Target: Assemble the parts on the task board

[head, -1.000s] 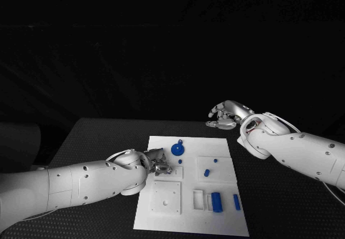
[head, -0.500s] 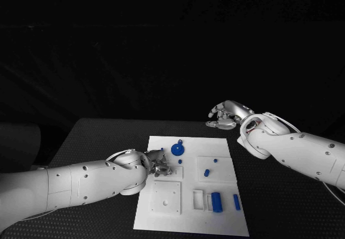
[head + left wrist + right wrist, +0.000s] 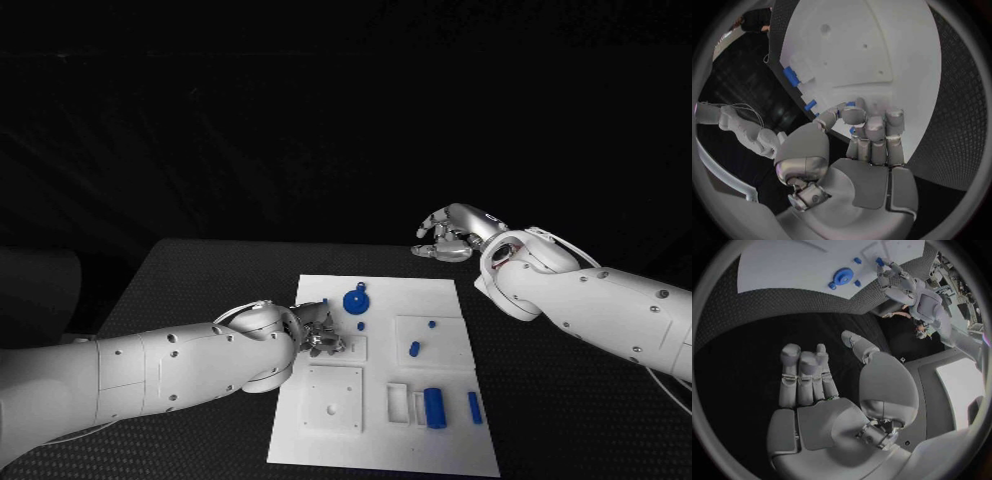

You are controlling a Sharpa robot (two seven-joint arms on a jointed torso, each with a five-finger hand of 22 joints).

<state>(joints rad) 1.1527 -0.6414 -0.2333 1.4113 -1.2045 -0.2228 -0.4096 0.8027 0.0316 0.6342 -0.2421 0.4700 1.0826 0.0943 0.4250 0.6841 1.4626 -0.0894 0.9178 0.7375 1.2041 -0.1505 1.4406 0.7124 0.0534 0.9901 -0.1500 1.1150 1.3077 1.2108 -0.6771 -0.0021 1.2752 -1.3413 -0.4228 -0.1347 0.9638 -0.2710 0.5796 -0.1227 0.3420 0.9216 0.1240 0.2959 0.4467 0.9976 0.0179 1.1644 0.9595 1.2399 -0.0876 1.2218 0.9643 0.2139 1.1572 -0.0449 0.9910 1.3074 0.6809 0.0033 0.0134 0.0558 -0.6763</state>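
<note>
Nothing has shifted: my left hand [image 3: 315, 330] still pinches a small blue part [image 3: 850, 104] over the task board [image 3: 433, 290]; right hand [image 3: 454, 232] curled, empty. Lower squarely into the recess.

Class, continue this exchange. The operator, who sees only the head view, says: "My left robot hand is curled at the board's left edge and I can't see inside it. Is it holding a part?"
Observer: Yes. The left wrist view shows a small blue part pinched at the fingertips of the left robot hand, above the task board.
Operator: And the right robot hand, beyond the board's far edge, is anything in it?
Observer: No. The right wrist view shows it holding nothing, fingers curled side by side and thumb apart, above the black table.
</note>
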